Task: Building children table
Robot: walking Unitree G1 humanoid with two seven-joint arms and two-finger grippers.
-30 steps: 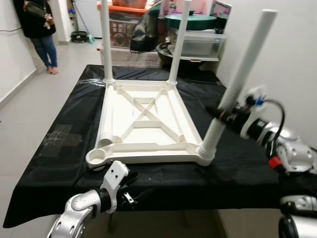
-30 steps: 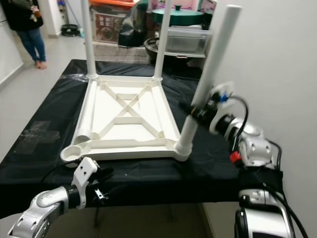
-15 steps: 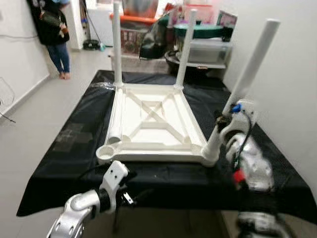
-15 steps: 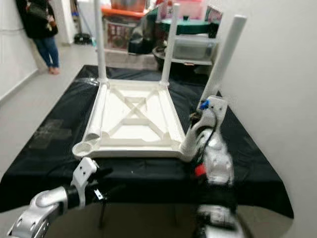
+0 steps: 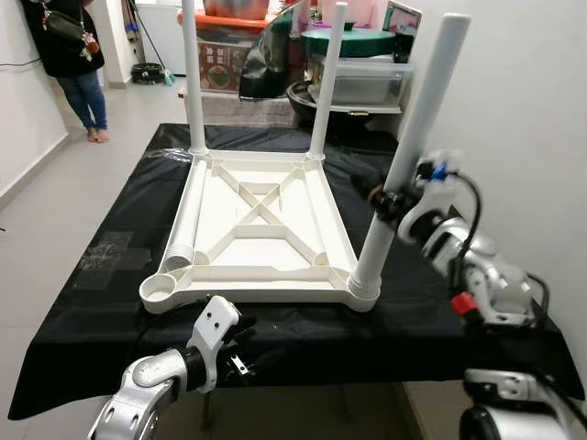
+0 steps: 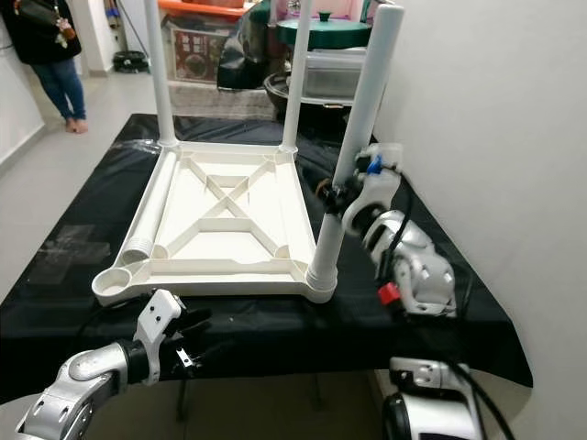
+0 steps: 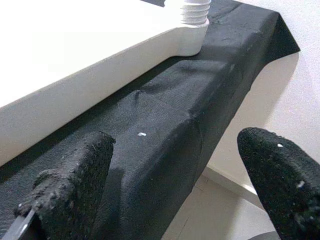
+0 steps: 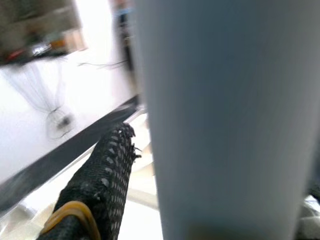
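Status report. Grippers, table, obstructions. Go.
Right gripper open around near-right leg, leg seated but leaning. Left gripper open, idle at table edge. Fourth leg loose on tabletop.

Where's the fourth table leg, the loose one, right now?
In the left eye view, the loose leg lies flat inside the upturned tabletop, along its left rail, its open end beside the empty near-left corner socket.

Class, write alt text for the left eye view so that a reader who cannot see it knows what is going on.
A white children's table lies upside down on a black-clothed bench; the right gripper is open around the near right leg standing in its corner socket. Two far legs stand fitted, a fourth leg lies along the left edge, and the left gripper is open at the bench front.
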